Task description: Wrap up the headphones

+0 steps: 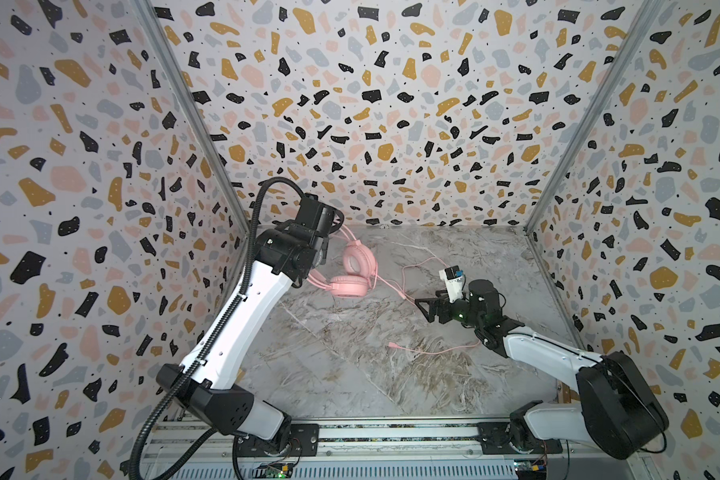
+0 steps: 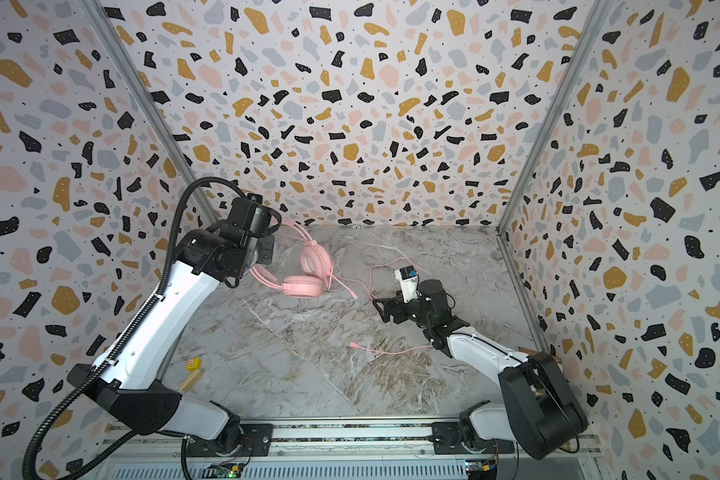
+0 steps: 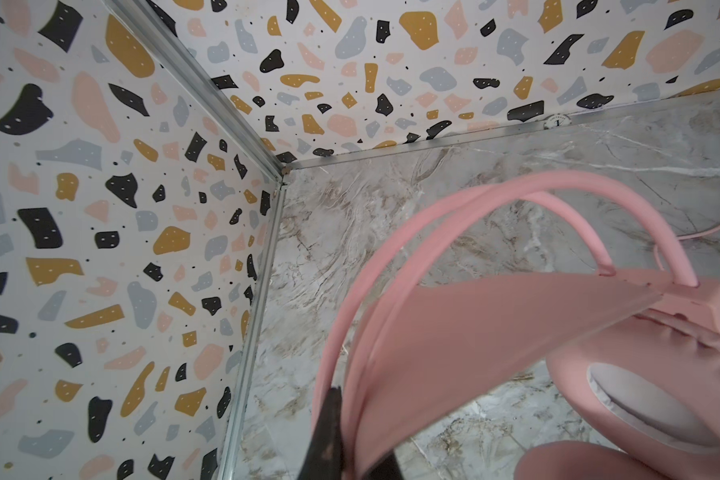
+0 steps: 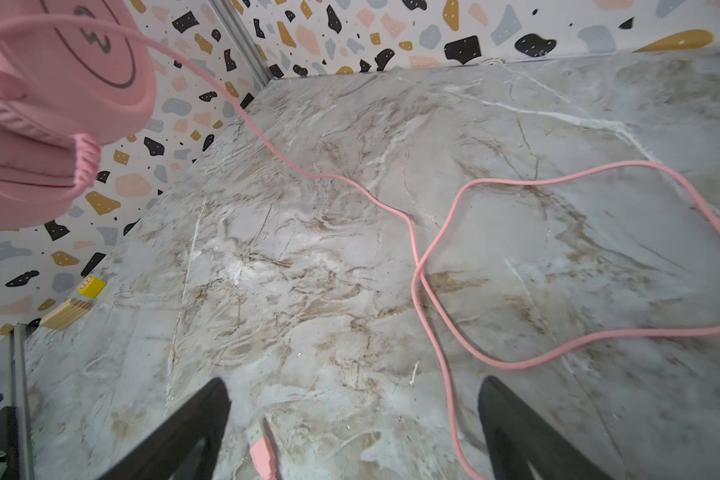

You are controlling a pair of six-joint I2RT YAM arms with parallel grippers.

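L gripper (image 3: 356,449) pinching headphones (image 1: 350,284) headband (image 3: 495,324); R gripper (image 4: 354,382) spread, plug (image 4: 262,453) bottom-centre, ungripped. Risk: crossed cable (image 4: 433,232) loop may knot if pulled.

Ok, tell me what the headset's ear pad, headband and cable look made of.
The ear pad looks like soft matte pink leatherette: it puckers in folds. The headband is two thin tubes, smooth matte pink, probably rubber-sleeved wire, holding an arc. The cable has a smooth pink jacket, rubbery or plastic, and lies in loose loops.
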